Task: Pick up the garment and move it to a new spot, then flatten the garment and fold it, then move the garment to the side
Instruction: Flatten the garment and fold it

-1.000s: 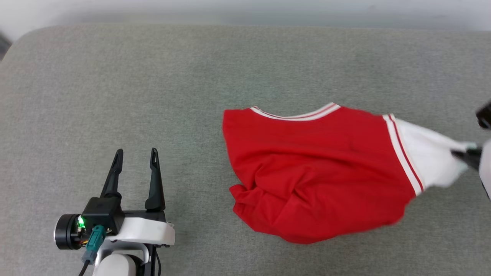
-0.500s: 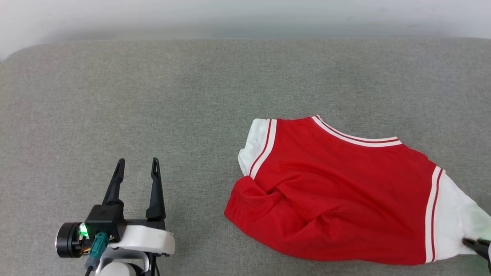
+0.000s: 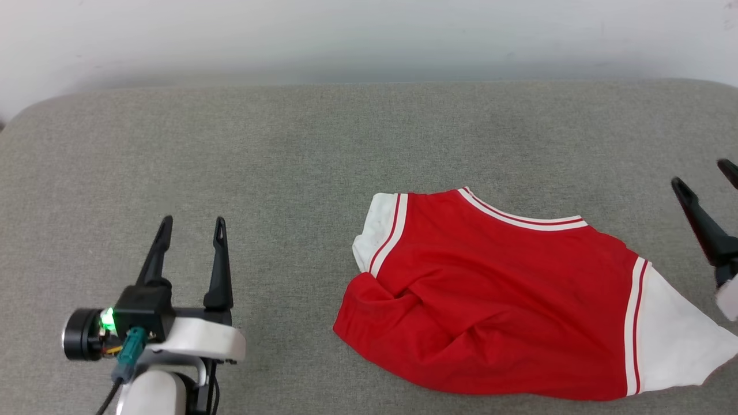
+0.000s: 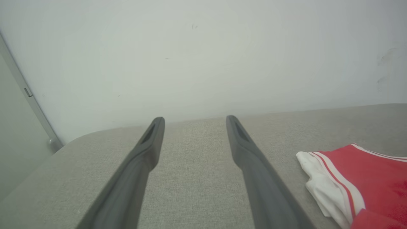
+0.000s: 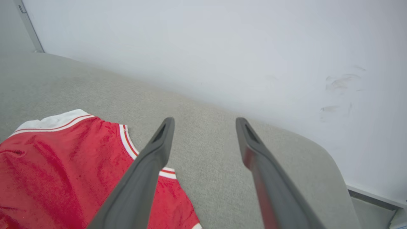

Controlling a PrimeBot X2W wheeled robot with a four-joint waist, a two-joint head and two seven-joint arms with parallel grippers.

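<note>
One pale wall [image 3: 369, 34] runs behind everything. Below it, the grey cloth-covered worktop [image 3: 230, 144], rounded at its corners, spans the head view. The garment [image 3: 490, 300] lies on the worktop's right half, toward the near edge. It is red and rumpled, with folds bunched at its lower left. Its striped collar [image 3: 519, 214] is turned toward the wall, and it has a white sleeve at each end. The bigger sleeve [image 3: 674, 340] lies spread at the lower right. The smaller sleeve [image 3: 375, 230] is tucked at the upper left. The left tool [image 3: 192, 223] is at the lower left, well apart from the garment, its fingers spread with nothing between them. The right tool [image 3: 700, 174] is at the right edge, near the bigger sleeve but clear of the cloth, its fingers likewise spread and empty.
</note>
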